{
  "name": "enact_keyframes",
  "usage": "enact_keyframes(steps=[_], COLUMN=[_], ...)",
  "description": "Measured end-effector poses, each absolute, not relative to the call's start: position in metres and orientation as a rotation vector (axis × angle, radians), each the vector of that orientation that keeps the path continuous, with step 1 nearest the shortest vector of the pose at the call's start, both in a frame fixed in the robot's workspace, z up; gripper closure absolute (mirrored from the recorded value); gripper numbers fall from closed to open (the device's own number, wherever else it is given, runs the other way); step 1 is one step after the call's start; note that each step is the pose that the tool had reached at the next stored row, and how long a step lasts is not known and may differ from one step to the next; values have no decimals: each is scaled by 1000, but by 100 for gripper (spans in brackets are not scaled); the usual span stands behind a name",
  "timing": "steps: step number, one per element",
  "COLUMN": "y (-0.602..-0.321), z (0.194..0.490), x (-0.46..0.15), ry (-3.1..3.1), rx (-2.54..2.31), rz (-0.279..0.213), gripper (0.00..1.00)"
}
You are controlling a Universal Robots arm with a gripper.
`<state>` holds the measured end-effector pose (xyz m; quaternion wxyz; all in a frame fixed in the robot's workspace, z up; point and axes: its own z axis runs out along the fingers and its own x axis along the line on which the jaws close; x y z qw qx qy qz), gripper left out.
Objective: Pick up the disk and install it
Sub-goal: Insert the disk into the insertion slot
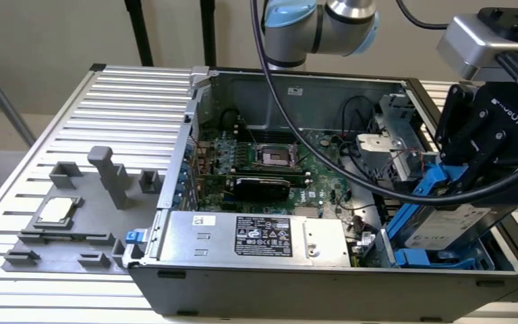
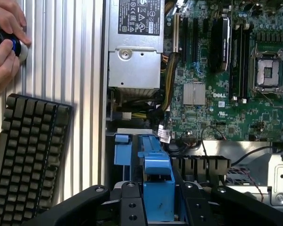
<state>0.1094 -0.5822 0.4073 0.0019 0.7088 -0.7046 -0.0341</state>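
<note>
- Gripper point(image 1: 464, 192) half-closed, clamping disk point(image 1: 444, 226) at exterior view's lower right.
- Disk tilted above blue cage point(image 1: 421, 257); probably best squared to cage, lowered straight, no twisting.

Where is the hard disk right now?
At the exterior view's right, the disk hangs tilted in the gripper, its lower end by the blue cage in the computer case's corner.

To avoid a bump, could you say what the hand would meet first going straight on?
Likely the blue drive cage right under the disk that the hand grips, though depth is unclear.
</note>
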Motion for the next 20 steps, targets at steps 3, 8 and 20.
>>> enact_keyframes(steps=[3, 8, 20], y=[-582, -584, -586], z=[404, 399, 396], x=[109, 109, 107], ry=[-2212, -2211, -2210], rx=[2227, 2233, 2236], rz=[-111, -119, -122], gripper=[67, 67, 59])
